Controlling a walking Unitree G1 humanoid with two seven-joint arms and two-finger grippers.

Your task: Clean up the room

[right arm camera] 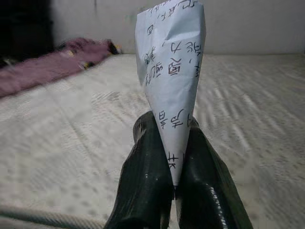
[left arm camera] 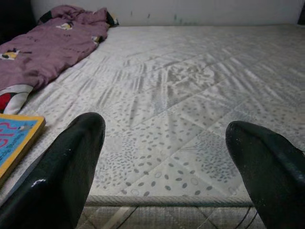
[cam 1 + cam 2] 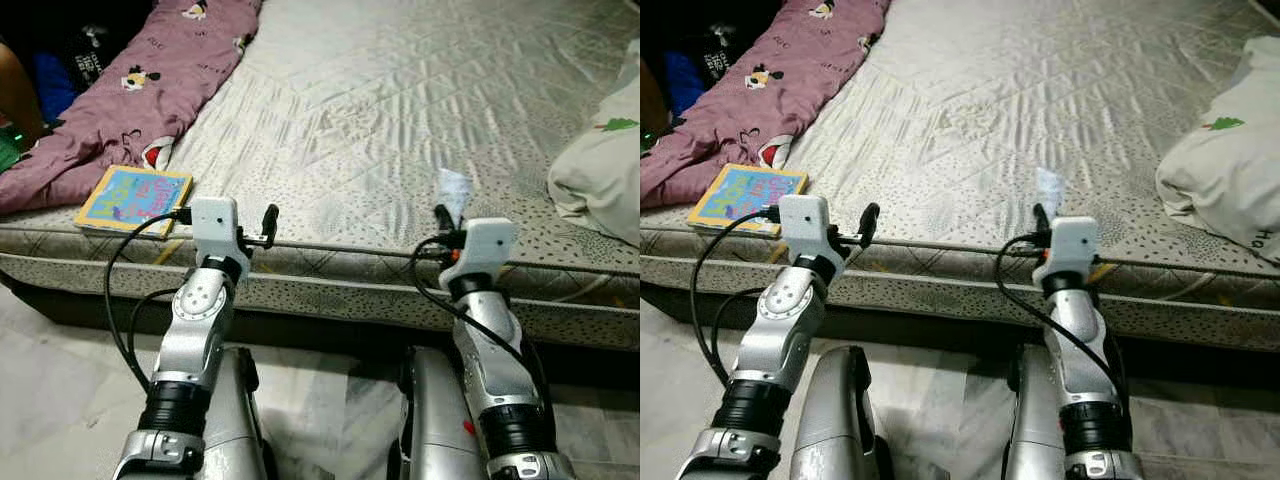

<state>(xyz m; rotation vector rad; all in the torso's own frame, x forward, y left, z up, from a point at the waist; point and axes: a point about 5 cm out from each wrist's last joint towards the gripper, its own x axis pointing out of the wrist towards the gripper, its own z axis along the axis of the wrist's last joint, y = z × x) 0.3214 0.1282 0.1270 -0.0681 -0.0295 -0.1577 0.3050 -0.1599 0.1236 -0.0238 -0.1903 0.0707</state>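
Observation:
My right gripper (image 3: 444, 219) hovers over the front edge of the mattress (image 3: 400, 100), shut on a folded white paper slip (image 1: 174, 62) with handwriting, which stands up between its fingers (image 1: 147, 143). The same slip (image 3: 455, 189) sticks up above the gripper in the eye views. My left gripper (image 3: 264, 228) is held at the mattress edge further left, open with nothing between its fingers (image 2: 76, 157). A colourful children's book (image 3: 133, 199) lies on the mattress's front left corner, just left of the left gripper.
A crumpled mauve blanket (image 3: 150, 80) with cartoon prints lies along the left of the mattress. A white pillow (image 3: 600, 170) lies at the right edge. A person's arm (image 3: 15, 95) shows at far left. Marble floor (image 3: 60, 400) is below me.

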